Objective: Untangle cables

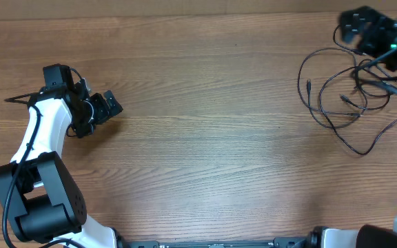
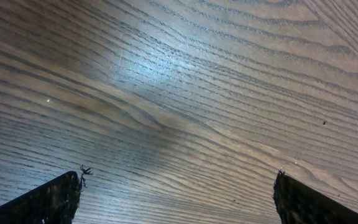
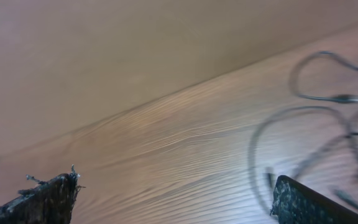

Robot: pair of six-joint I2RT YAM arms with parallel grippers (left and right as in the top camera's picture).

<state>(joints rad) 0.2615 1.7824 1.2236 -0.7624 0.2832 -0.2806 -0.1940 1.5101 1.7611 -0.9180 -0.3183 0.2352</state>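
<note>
You have not visibly begun untangling: the cables [image 1: 350,100] lie in one crossed, looping heap on the counter [image 1: 205,138] at the right arm's side, with none separated. Your right end effector [image 3: 176,199] hovers near them, jaws wide apart and empty. Your left end effector [image 2: 176,199] is well apart over bare wood, likewise spread and empty. No brand, label or writing is readable.

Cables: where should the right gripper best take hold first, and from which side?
Probably the outer loop on the left side of the cables. It lies flat on bare table, clear of where the cords cross. Come straight down from above with the open right gripper, jaws set across the cord.
</note>
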